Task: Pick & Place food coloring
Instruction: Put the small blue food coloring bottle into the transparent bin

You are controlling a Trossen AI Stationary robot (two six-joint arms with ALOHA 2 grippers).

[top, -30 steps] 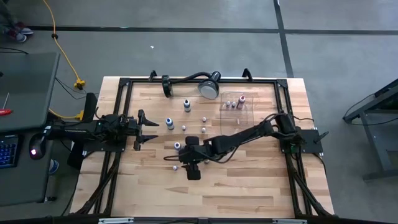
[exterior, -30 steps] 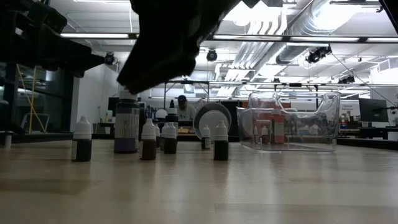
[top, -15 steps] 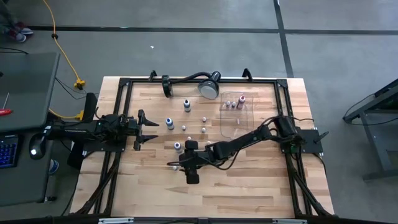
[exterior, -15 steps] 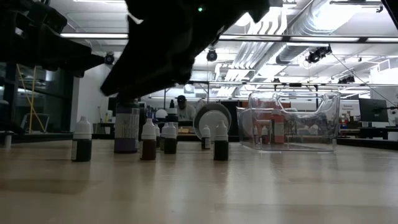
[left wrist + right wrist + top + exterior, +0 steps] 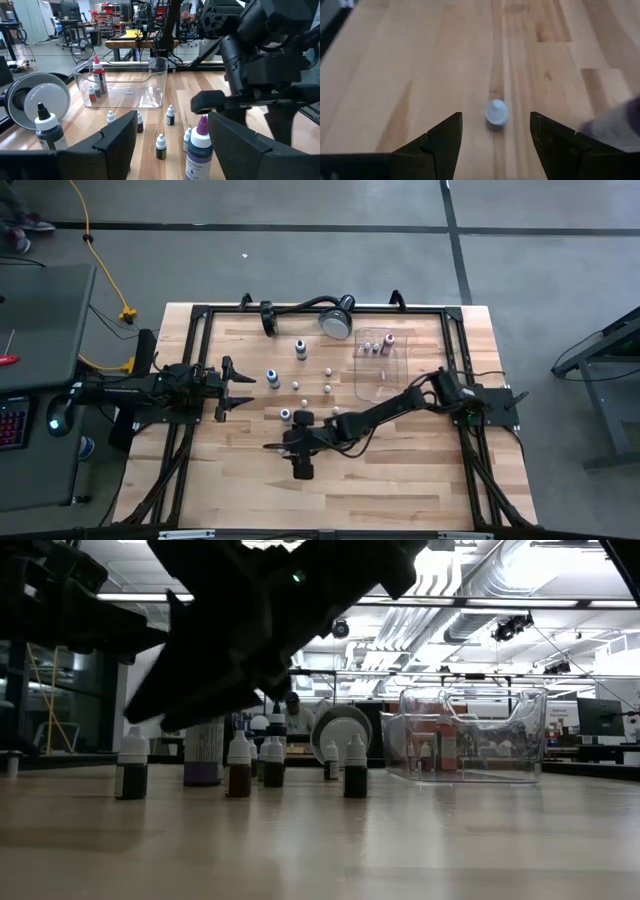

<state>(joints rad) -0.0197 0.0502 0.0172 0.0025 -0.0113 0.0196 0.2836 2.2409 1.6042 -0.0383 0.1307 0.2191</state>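
Several tiny food coloring bottles stand upright on their bases on the wooden table, among them ones with white caps and a taller one with a purple cap. My right gripper is open, slanting down over one white-capped bottle, its fingers on either side of it without touching. My left gripper is open and empty at the table's left. The clear tray holds a few bottles.
A round silver lamp head on a black gooseneck stands at the far edge. A black frame runs round the table. The near part of the table is bare wood. A person shows in the room beyond.
My right gripper has gone toward the table's left and near edges and come down lower, over the small white-capped bottle. The bottles have stayed where they were.
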